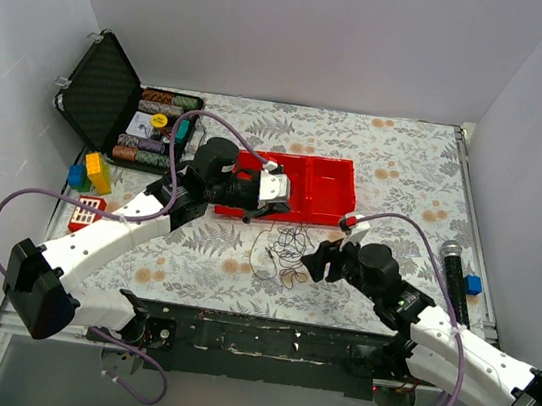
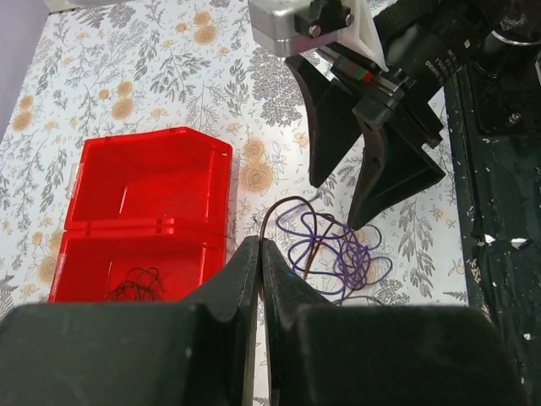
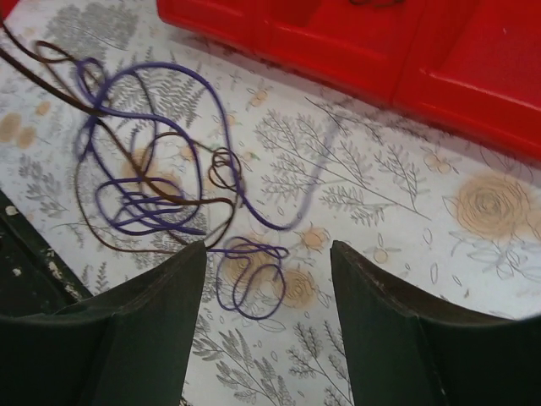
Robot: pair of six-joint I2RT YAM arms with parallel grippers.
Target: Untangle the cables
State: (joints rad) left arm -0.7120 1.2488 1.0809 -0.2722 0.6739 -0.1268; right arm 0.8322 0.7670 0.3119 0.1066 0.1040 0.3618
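Cables [image 1: 288,246], thin purple and brown wires, lie in a loose clump on the floral tabletop [image 1: 407,172]. They sit toward the middle of its near edge, just in front of a red plastic two-compartment tray [image 1: 330,211]. An open black case [image 1: 99,98] of poker chips sits at the far left corner.

From the left wrist, the left gripper [image 2: 260,245] is pinched tight on a brown wire [image 2: 269,216] rising from the clump. The tray compartment nearer the camera holds one small dark wire coil [image 2: 135,283]; the other looks empty.

From the right wrist, the right gripper [image 3: 269,249] gapes wide over interlaced loops, holding nothing. One wire seems sorted, and most of the untangling is left.
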